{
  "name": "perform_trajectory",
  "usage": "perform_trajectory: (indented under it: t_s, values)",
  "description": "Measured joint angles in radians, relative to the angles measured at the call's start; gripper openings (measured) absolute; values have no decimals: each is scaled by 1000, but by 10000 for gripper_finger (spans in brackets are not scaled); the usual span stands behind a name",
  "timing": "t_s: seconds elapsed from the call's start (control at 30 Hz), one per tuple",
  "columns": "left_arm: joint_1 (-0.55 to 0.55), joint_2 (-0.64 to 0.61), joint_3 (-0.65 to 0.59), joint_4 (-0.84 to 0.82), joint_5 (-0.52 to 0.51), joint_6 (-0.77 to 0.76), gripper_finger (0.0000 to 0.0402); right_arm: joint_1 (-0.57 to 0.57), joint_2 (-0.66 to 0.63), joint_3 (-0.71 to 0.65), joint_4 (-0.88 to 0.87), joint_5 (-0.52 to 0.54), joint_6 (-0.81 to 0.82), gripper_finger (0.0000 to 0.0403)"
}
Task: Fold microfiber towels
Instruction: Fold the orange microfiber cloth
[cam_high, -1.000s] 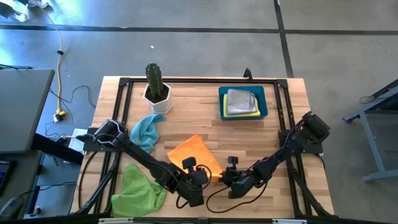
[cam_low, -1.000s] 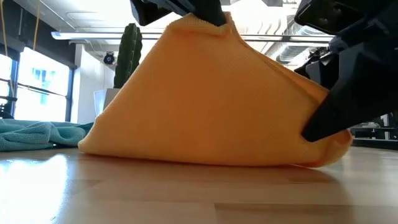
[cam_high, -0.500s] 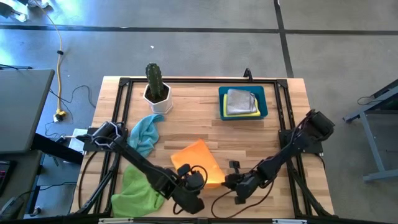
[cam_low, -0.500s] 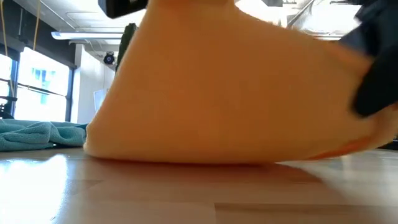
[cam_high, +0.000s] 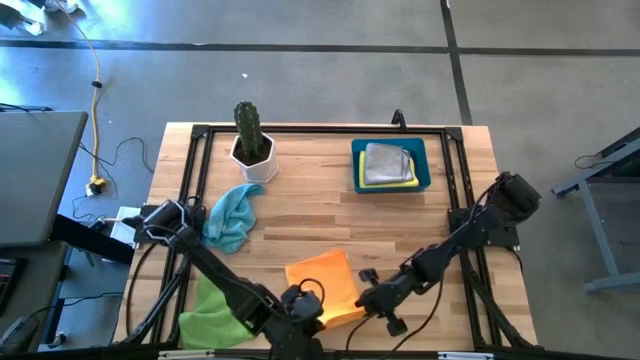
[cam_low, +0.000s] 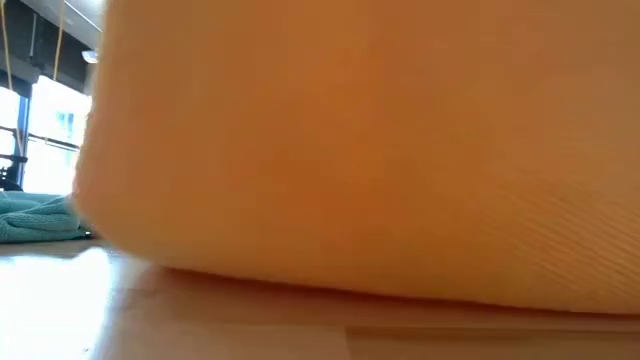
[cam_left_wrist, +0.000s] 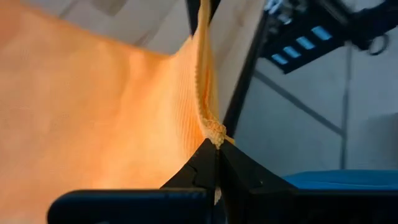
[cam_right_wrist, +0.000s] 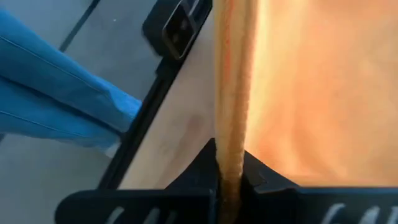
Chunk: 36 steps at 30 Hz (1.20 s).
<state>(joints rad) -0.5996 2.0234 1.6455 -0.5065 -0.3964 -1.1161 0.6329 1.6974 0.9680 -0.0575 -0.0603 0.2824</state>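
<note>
Orange towel (cam_high: 322, 284) at the near edge of the table (cam_high: 320, 205), between the two grippers, lifted off the wood along its near side and hanging as one broad taut sheet. Fine ribbed weave, evenly coloured, with a slightly nubbly stitched hem. Left gripper (cam_left_wrist: 216, 163) clamped tight on a hem corner, fingers pressed together with the cloth edge rising straight out from between them. Right gripper (cam_right_wrist: 229, 186) likewise pinched on the hem, the doubled edge standing up as a narrow vertical band out of the closed fingers. From above, left gripper (cam_high: 305, 312) at the towel's near left corner, right gripper (cam_high: 366, 300) at its near right corner, both low at the table's front edge. From table height, orange cloth (cam_low: 380, 150) filling nearly the whole view, lower edge just above the wood, sloping down to the right. Light blue towel (cam_high: 231, 212) crumpled behind and to the left, well apart from the orange one; lime green towel (cam_high: 213, 306) bunched at the front left, partly under the left arm. Grey towel (cam_high: 386, 163) folded in the blue bin (cam_high: 424, 165) at the back right, on top of a yellow towel (cam_high: 364, 183) showing only as an edge. Potted cactus (cam_high: 249, 138) at the back left.
</note>
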Motion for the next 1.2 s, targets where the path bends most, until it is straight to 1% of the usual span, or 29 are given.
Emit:
perform_trajectory:
  t_s: [0.13,0.27,0.4,0.6,0.7,0.77,0.9,1.13,1.2]
  values:
    - [-8,0,0,-134,-42,-95,0,-67,-2,29,-36,0,-98,1]
    - [-1,0,0,-286,-98,-192,0,-136,2,29,-69,1,-139,1]
    - [22,0,0,-368,-119,-217,0,-192,24,29,-82,2,-188,1]
    - [56,0,-35,-394,-101,-219,0,-263,43,28,-85,2,-253,0]
    - [69,0,-63,-392,-75,-220,0,-290,43,28,-81,18,-305,0]
    - [77,0,-76,-398,-80,-220,0,-305,43,28,-80,25,-333,0]
    - [94,0,-80,-427,-104,-217,0,-321,52,28,-82,25,-362,0]
    - [117,0,-80,-503,-90,-216,0,-334,99,28,-67,33,-396,0]
    - [117,0,-80,-513,-90,-216,0,-334,109,29,-63,58,-396,1]
